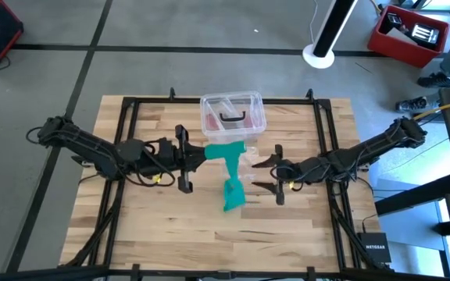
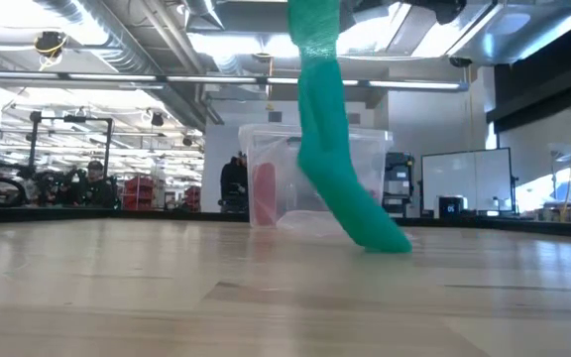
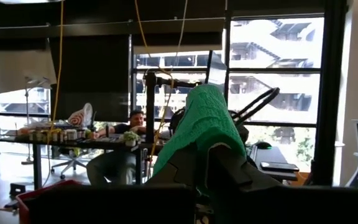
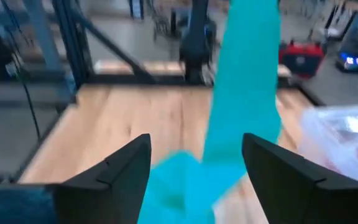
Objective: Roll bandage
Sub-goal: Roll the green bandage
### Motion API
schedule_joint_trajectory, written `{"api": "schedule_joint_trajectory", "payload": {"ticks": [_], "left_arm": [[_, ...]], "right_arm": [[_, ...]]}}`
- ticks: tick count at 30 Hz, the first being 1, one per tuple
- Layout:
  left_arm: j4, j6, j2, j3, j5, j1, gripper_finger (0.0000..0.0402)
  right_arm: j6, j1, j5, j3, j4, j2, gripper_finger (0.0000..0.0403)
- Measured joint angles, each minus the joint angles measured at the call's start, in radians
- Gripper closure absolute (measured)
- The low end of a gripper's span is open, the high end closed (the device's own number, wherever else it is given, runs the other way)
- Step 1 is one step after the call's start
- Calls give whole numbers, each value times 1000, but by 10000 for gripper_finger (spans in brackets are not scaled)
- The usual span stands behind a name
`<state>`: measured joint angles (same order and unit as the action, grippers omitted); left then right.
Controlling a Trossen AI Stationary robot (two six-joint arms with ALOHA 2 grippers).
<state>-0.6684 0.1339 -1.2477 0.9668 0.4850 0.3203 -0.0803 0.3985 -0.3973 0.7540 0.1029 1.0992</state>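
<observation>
The teal-green bandage (image 1: 231, 168) hangs as a long strip from my left gripper (image 1: 208, 153), which is shut on its upper end above the table's middle. Its lower end (image 2: 380, 238) rests bunched on the wooden table (image 1: 155, 226). The strip also shows in the left wrist view (image 3: 201, 118) and the right wrist view (image 4: 244, 93). My right gripper (image 1: 258, 175) is open just to the right of the hanging strip, its fingers (image 4: 120, 168) pointing toward it with the strip ahead of the gap; I see no touch. My left gripper holds the bandage's upper end (image 3: 197, 134), which is draped over the shut fingers (image 3: 225, 165). The fingers come level from the table's left. The strip hangs slack below them, slanting down, with its lower end (image 1: 233, 201) on the table.
A clear plastic box (image 1: 233, 113) with pinkish contents and a dark handle stands just beyond the bandage toward the far edge. A black frame (image 1: 131, 105) runs around the table. People sit in the room beyond (image 3: 132, 121).
</observation>
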Motion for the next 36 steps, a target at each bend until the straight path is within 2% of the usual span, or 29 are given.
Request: {"api": "schedule_joint_trajectory", "payload": {"ticks": [4, 8, 10, 17, 25, 27, 32, 36], "left_arm": [[-5, -5, 4, 0, -1, -8, 390], [-5, -13, 4, 0, -29, -4, 390], [-6, -14, 4, 0, -39, 2, 390], [-18, 6, 6, 0, -38, 27, 390], [-50, 31, 30, 0, -45, 59, 390], [-51, 37, 39, 0, -46, 66, 390], [-49, 88, 71, 0, -48, 66, 390], [-51, 112, 112, 0, -48, 65, 390]], "right_arm": [[19, 0, 13, 2, 185, 65, 154], [28, -23, -93, 1, 246, 148, 154], [27, -45, -109, 1, 262, 186, 155], [-38, -71, -12, 0, 146, 250, 155], [-69, -72, -73, 0, -88, 302, 155], [-90, -71, -39, 0, -101, 288, 155], [-130, -53, 191, 62, -88, 240, 155], [-129, -23, 219, 87, -186, 244, 155]]}}
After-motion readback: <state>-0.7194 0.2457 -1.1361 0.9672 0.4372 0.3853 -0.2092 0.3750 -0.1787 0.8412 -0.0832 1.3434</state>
